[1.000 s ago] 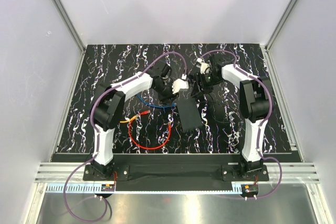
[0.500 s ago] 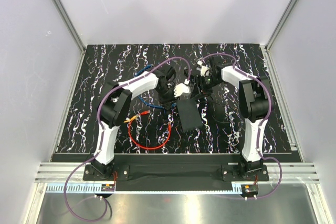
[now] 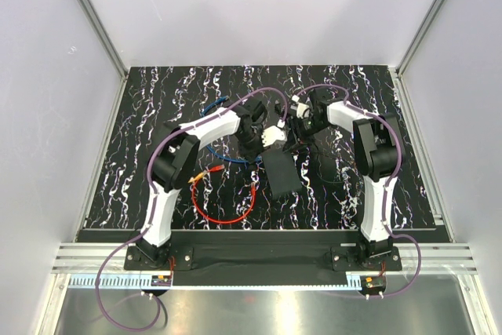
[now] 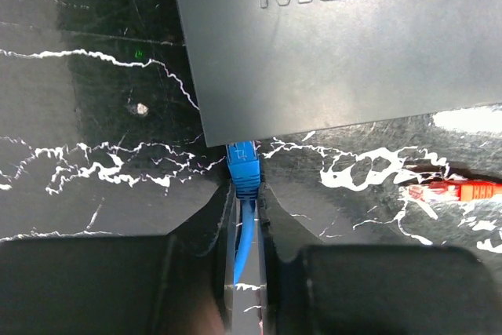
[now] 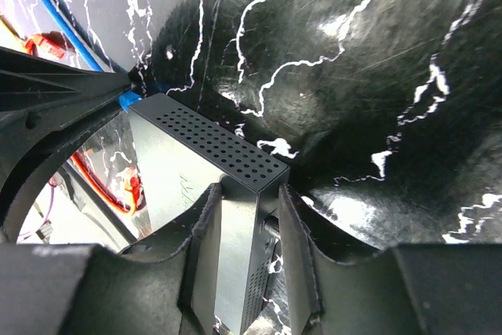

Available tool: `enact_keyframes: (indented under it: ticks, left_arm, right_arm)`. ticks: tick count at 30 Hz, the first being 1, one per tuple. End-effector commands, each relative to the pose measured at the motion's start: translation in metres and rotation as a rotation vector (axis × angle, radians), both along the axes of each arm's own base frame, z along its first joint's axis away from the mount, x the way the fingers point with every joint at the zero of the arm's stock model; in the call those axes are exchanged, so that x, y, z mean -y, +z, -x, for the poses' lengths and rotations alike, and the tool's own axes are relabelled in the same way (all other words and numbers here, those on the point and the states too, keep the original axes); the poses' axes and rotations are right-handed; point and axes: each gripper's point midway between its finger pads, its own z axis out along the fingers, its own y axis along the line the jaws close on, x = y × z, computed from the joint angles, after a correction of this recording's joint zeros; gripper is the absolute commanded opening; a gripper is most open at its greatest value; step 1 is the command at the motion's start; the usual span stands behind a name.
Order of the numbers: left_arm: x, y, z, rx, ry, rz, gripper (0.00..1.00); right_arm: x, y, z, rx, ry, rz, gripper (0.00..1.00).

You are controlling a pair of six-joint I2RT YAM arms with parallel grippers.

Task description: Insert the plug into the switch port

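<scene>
L pincer: pressed together on the plug's tail, where the blue cord leaves it. My fingers sit bottom centre of the left wrist view.
Plug: blue, centre of that view, pointing up the frame, nose against the box's lower edge.
Port: in that box edge, right where the plug's nose meets it. The opening is hidden under the lid rim, so I can't tell how far in the plug sits.
Box: flat, matte black, raised lettering on top. It fills the upper right of the left wrist view and lies flat on the desk, centre of the overhead view.
R pincer: pinching one end of the box, a finger on each side, lower centre of the right wrist view. The box side w/ rows of small holes faces that cam.
Blue cord: runs from the plug down between my L fingers. It also shows upper left in the right wrist view.
Red cord: its end lies on the desk at the right edge of the left wrist view, apart from the box.
Desk: black w/ white veining.
Both pincers: just beside each other at the box's far end, upper centre of the overhead view.
</scene>
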Motion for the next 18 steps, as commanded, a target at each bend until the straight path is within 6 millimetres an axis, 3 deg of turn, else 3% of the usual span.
enact_keyframes:
  ticks: [1,7,11,18]
  left_arm:
    - [0.013,0.006,0.015,-0.023,0.022,0.052,0.05]
    - [0.014,0.007,0.035,-0.038,0.078,0.099,0.0]
    - [0.022,0.011,0.036,-0.052,0.101,0.108,0.0]
    - [0.039,0.039,0.031,-0.066,0.124,0.13,0.0]
  right_arm:
    - [-0.015,0.003,0.022,-0.023,0.054,-0.038,0.34]
    - [-0.022,-0.004,0.04,-0.016,0.097,-0.034,0.35]
    - [-0.028,-0.008,0.048,-0.004,0.114,-0.017,0.36]
    - [-0.033,-0.011,0.048,0.047,0.132,0.067,0.35]
